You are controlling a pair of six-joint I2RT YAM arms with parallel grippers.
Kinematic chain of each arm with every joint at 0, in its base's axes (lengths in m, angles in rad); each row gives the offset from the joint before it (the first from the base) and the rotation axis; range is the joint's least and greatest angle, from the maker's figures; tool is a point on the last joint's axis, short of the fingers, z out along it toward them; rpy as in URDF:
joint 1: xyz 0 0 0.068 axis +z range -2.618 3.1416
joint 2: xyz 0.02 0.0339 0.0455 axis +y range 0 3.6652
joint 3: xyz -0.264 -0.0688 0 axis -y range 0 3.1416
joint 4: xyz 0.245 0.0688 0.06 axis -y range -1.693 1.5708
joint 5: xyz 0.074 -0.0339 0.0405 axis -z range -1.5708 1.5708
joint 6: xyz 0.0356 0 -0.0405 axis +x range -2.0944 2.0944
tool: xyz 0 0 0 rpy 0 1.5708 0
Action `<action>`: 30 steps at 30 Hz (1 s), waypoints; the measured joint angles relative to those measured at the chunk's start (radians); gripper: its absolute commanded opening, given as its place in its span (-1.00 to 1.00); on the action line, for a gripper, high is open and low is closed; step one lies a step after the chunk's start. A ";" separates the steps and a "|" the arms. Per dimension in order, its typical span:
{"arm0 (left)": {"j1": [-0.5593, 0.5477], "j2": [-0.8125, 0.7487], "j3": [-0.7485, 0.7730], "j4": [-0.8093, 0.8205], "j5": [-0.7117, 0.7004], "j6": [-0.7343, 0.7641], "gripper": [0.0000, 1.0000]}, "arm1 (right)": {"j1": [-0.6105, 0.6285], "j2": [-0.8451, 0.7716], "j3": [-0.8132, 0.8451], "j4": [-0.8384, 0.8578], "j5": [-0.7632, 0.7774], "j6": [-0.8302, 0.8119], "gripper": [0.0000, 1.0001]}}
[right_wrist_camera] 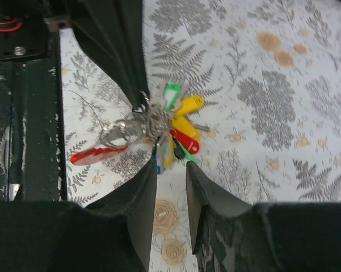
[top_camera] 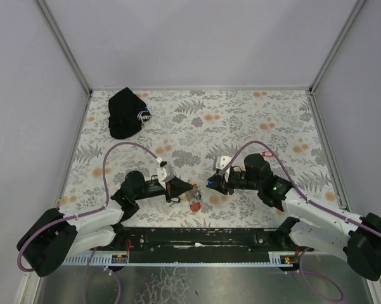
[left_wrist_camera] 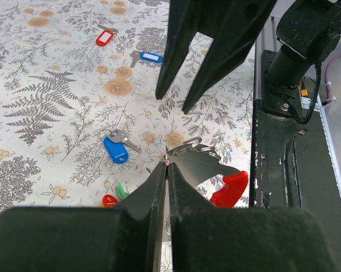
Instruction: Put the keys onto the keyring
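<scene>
My left gripper (left_wrist_camera: 167, 163) is shut on the thin keyring (left_wrist_camera: 194, 148), just above the table's near edge. The ring joins a red plastic piece (left_wrist_camera: 231, 190). In the right wrist view a bunch of keys hangs at the keyring (right_wrist_camera: 123, 130): a green tag (right_wrist_camera: 171, 93), yellow tags (right_wrist_camera: 187, 105) and a red tag (right_wrist_camera: 185, 140). My right gripper (right_wrist_camera: 171, 161) is open, its tips just short of this bunch with nothing between them. Loose keys lie on the cloth: a blue one (left_wrist_camera: 116, 150), another blue one (left_wrist_camera: 151, 56) and a red one (left_wrist_camera: 104, 38).
A black cap (top_camera: 128, 113) with a white logo lies at the far left of the floral cloth. A lone red-tagged key (top_camera: 266, 154) rests behind the right arm. The black metal rail (top_camera: 196, 237) runs along the near edge, close below both grippers.
</scene>
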 measured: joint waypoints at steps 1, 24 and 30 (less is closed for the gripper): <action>0.000 0.000 0.000 0.000 0.000 0.000 -1.00 | 0.015 0.001 0.000 0.013 -0.006 -0.013 -0.31; 0.000 0.000 0.000 0.000 0.001 0.000 -1.00 | 0.115 0.060 0.000 0.056 -0.030 -0.146 -0.39; 0.000 0.002 0.000 0.000 0.001 0.000 -1.00 | 0.119 0.071 0.000 0.070 -0.030 -0.145 -0.40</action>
